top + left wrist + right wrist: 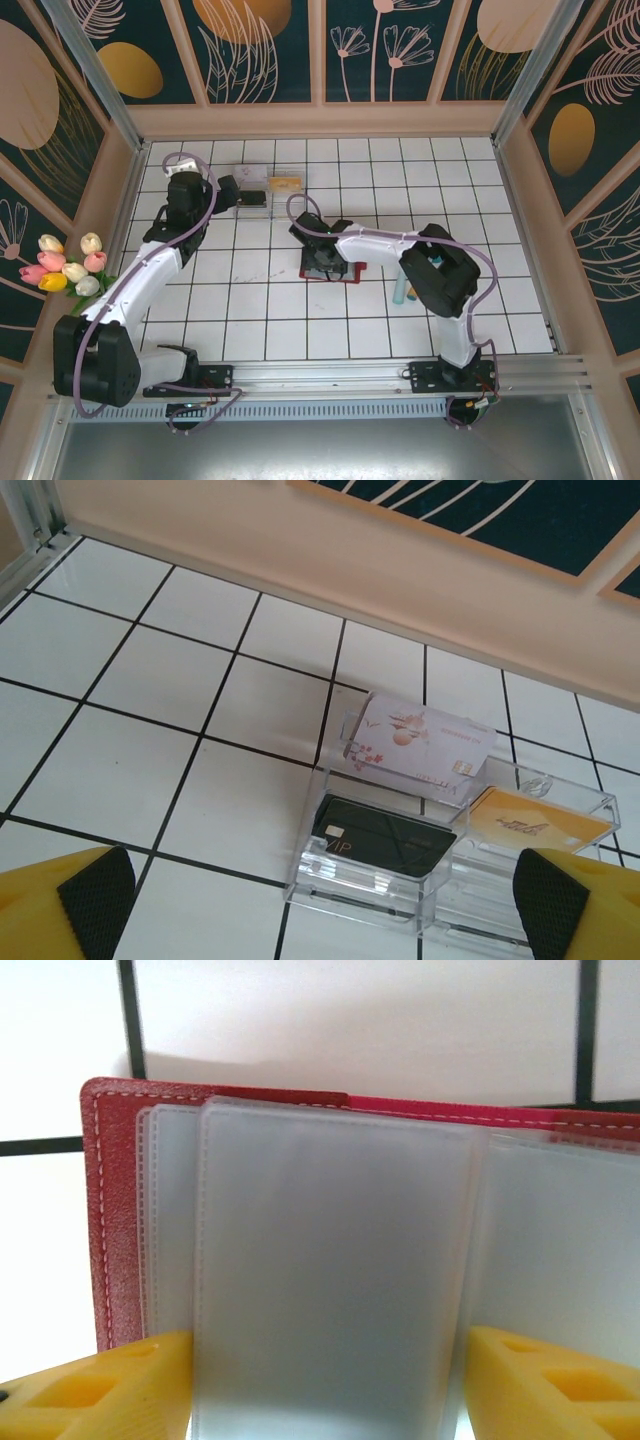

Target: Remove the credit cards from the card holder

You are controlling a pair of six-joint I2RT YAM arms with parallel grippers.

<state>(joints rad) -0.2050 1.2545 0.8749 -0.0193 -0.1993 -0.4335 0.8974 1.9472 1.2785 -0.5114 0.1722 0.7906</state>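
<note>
The card holder (345, 274) lies open on the desk (250, 320) near the centre, with the right tool (322, 258) directly above it. The left tool (232, 192) is well apart from it, at the far left, just left of the clear plastic box (255, 197). The right arm is therefore the nearer one and the one placed for extraction. In the right wrist view, the right tool (330, 1360) points at the inside of the card holder (112, 1220), whose red stitched edge runs across the view at right angles to the fingers. One translucent pocket leaf (330, 1230) stands between the two yellow fingers (110, 1385), its long axis running away from the tool toward that red edge. The jaws are part open, one at each side edge of the leaf. It cannot be told whether they press on it, or whether the leaf contains a card. Judgement: a card in this leaf most likely slides along the leaf's long axis, so the pull should follow that line. The left tool (322, 900) is wide open and holds nothing. Just ahead of it, the clear plastic box (350, 885) contains a pale card (415, 742), a black card (385, 840) and an orange card (535, 825), each in a separate compartment.
</note>
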